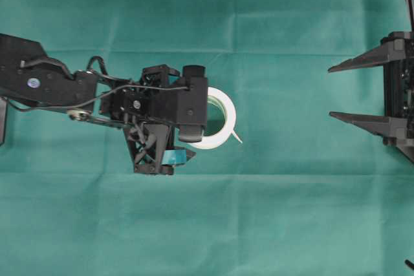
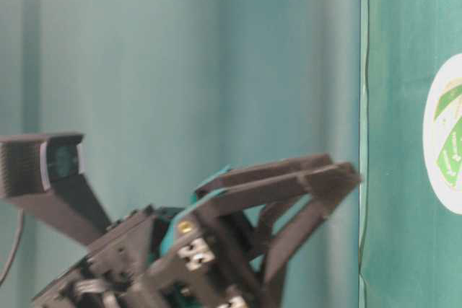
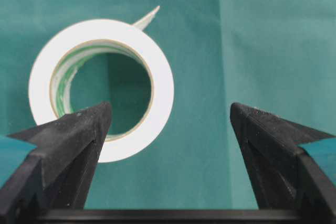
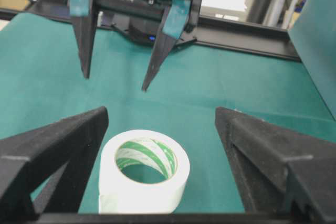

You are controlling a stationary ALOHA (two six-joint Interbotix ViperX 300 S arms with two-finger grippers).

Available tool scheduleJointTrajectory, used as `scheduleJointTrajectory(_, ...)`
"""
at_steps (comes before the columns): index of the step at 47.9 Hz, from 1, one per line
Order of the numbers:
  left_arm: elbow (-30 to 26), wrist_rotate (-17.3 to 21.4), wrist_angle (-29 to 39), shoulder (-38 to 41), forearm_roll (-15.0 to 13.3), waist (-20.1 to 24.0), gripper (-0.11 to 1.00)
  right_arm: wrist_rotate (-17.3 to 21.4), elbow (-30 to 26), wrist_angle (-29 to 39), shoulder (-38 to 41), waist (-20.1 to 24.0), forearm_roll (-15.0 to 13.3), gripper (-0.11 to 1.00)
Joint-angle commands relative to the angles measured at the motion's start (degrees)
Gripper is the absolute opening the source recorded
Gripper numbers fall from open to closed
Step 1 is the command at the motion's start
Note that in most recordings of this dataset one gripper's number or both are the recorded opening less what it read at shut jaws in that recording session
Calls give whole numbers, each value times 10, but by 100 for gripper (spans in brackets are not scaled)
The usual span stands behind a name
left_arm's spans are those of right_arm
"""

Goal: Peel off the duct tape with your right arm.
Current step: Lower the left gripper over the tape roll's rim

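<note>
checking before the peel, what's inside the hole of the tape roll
Only the green cloth shows through the hole of the duct tape, ringed by its green-striped core. One finger of the open left gripper covers the hole's lower-left edge, so that part is unseen.

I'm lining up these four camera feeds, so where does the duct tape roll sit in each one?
Overhead exterior: the duct tape roll is near centre, only its right half showing.
Table-level exterior: unclear; a white-and-green disc cut by the right edge may be it.
Left wrist: upper left of centre, seen from above.
Right wrist: bottom centre, lying flat.
Shared landmark: the green cloth beneath it.
</note>
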Motion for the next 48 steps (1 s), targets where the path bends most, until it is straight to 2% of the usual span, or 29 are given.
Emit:
scheduleJointTrajectory(1,-19,0,-2,3,2,-2,95,0,-6,-6,4,-1,0,74)
scheduleJointTrajectory(48,-52,0,-3,136,3,-3,95,2,7,-6,4,-1,-1,74)
